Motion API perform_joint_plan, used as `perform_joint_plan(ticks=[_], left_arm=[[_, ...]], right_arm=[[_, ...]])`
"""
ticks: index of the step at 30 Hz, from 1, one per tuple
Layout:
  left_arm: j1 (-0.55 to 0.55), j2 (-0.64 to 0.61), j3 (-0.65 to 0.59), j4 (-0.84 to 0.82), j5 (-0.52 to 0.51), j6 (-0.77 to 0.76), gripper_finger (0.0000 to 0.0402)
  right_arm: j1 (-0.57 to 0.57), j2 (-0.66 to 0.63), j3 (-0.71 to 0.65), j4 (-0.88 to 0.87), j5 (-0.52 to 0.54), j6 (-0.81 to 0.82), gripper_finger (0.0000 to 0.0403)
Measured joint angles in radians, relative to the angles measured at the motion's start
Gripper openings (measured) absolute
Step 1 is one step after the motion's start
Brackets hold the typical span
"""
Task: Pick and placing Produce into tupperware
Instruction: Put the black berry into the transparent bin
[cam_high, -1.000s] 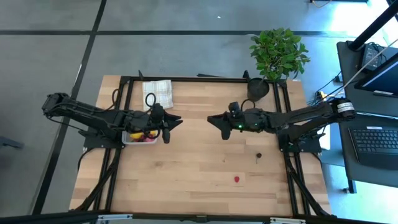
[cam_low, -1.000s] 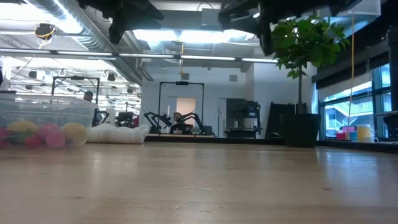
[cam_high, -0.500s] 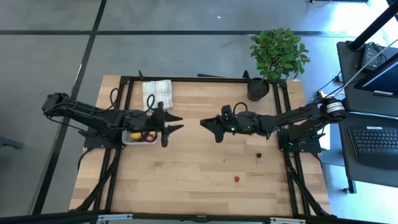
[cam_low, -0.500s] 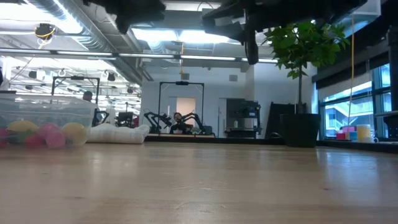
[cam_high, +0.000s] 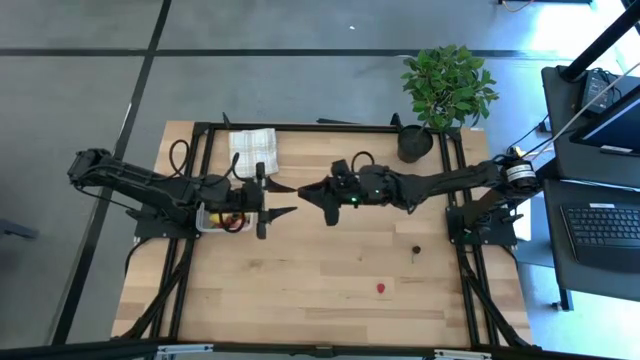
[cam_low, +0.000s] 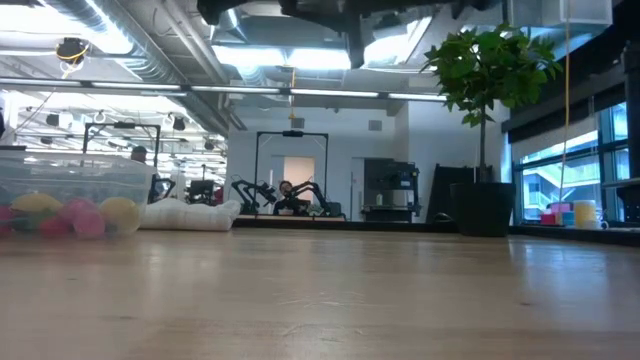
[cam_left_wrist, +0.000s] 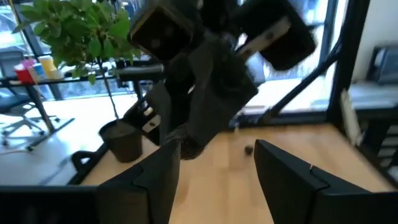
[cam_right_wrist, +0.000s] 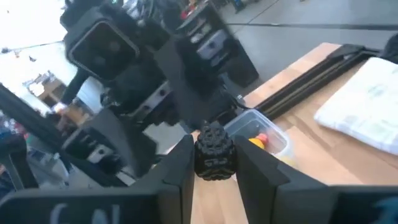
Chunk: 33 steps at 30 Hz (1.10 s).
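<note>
The right gripper (cam_high: 312, 190), clenched on what looks like a dark berry (cam_right_wrist: 214, 151), should bring it between the open fingers of the left gripper and let them close on it before letting go.

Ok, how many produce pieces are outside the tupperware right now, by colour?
dark loose piece, on the table: 1
red loose piece, on the table: 1
dark held piece, clamped in the right gripper above the table: 1
Total outside the tupperware: 3
</note>
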<state>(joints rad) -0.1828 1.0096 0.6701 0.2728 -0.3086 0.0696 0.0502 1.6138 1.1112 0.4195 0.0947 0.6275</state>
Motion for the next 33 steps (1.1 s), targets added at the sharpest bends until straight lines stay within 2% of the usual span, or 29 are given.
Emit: perform_joint_plan(ticks=[6,11,22,30,33], left_arm=[[-0.031,-0.002,0.0,-0.053,-0.058,0.205,0.0189],[-0.047,-0.001,0.0,-0.045,-0.124,0.273,0.0193],[-0.05,0.0,0.0,-0.059,-0.122,0.282,0.0183],[-0.101,0.001,0.0,-0.06,-0.117,0.282,0.0179],[-0.115,0.001,0.0,-0.06,-0.143,0.283,0.0181]], right_arm=[[0.001,0.028,0.073,-0.098,-0.018,-0.008,0.0095],[0.0,0.03,0.074,-0.085,-0.009,-0.004,0.0095],[0.001,0.03,0.074,-0.1,0.012,0.005,0.0095],[0.0,0.03,0.075,-0.135,0.05,0.003,0.0095],[0.0,0.03,0.075,-0.161,0.05,0.023,0.0095]])
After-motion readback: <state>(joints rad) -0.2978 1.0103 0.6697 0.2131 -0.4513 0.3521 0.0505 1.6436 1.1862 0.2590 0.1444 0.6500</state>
